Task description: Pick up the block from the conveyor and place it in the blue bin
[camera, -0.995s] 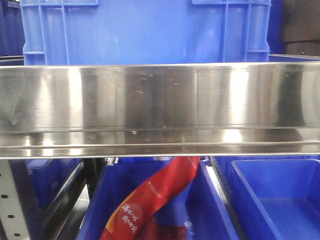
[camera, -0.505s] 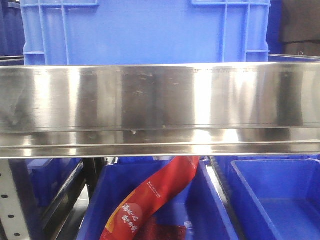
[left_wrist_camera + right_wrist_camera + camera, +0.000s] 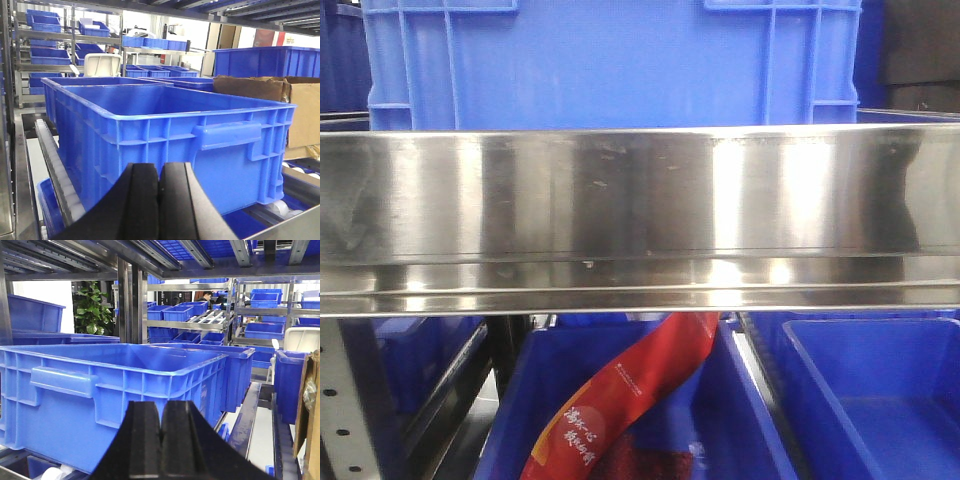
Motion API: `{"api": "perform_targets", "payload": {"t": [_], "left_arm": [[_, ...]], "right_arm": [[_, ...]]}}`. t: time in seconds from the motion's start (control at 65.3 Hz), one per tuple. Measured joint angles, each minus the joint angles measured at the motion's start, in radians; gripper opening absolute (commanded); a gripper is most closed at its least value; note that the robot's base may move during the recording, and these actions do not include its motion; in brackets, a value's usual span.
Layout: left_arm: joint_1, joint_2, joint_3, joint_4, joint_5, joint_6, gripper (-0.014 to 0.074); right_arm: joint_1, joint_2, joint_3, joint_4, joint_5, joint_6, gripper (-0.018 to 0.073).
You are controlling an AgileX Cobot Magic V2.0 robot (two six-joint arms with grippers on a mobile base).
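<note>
right in front of both wrist cameras a big blue bin (image 3: 165,145) is sitting on the shelf rollers. no green block or belt is showing anywhere. the left gripper (image 3: 158,200) is squeezing shut on nothing, and the right gripper (image 3: 160,440) is doing the same. a shiny metal rail (image 3: 640,215) is crossing the front view, with a red printed packet lying in a blue bin below.

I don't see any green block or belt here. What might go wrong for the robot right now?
Neither the block nor the conveyor shows in any view, so it may be searching blind. Both claws, left claw and right claw, are shut and empty, close to a blue bin, which they might bump. A steel shelf rail blocks the front camera.
</note>
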Motion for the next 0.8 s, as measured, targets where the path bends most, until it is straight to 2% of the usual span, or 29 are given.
{"api": "perform_targets", "payload": {"t": [0.122,0.23,0.352,0.551,0.628,0.796], "left_arm": [[0.000,0.000,0.000,0.000,0.000,0.000,-0.0111],[0.000,-0.002,0.000,0.000,0.000,0.000,-0.0111],[0.000,-0.002,0.000,0.000,0.000,0.000,-0.0111],[0.000,-0.002,0.002,0.000,0.000,0.000,-0.0111],[0.000,-0.002,0.002,0.000,0.000,0.000,-0.0111],[0.000,-0.002,0.002,0.000,0.000,0.000,-0.0111]], "right_arm": [[-0.019,0.000,0.001,0.000,-0.024,0.000,-0.0161],[-0.063,0.000,0.004,0.000,-0.140,0.000,-0.0161],[-0.069,-0.001,0.004,0.000,-0.253,0.000,-0.0161],[-0.083,-0.001,0.005,0.000,-0.286,0.000,-0.0161],[-0.126,-0.005,0.015,0.000,-0.291,0.000,-0.0161],[-0.277,-0.056,0.098,0.000,-0.297,0.000,-0.0161]]}}
